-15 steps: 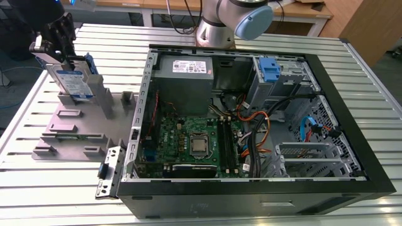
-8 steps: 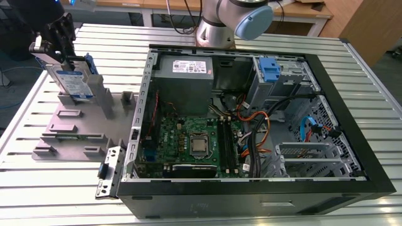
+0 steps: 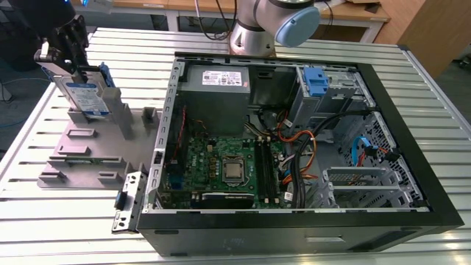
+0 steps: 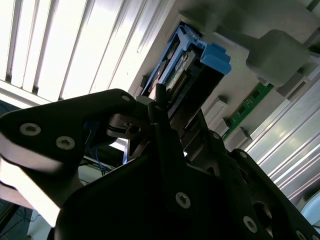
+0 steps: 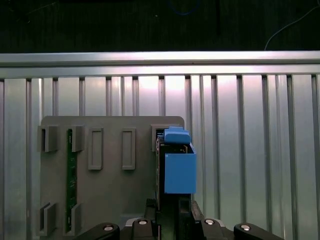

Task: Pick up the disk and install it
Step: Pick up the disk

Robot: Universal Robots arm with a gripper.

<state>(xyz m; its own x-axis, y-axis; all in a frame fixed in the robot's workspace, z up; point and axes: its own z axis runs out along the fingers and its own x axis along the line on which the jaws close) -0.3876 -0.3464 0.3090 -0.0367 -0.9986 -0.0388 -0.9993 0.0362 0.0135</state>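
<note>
The disk stands on edge at the exterior view's left, silver with a white-and-blue label and blue side rails. My gripper is shut on its upper end. The disk's lower edge is at the back posts of the grey fixture plate; I cannot tell whether it still rests there. In the first wrist view the disk appears edge-on, reaching out from my gripper over the fixture plate. The second wrist view has the disk running out from between the black fingers.
An open computer case lies on the slatted metal table at the exterior view's right, with a motherboard, a grey power supply and a drive cage with a blue latch. A green memory stick sits in the fixture. The arm's base stands behind the case.
</note>
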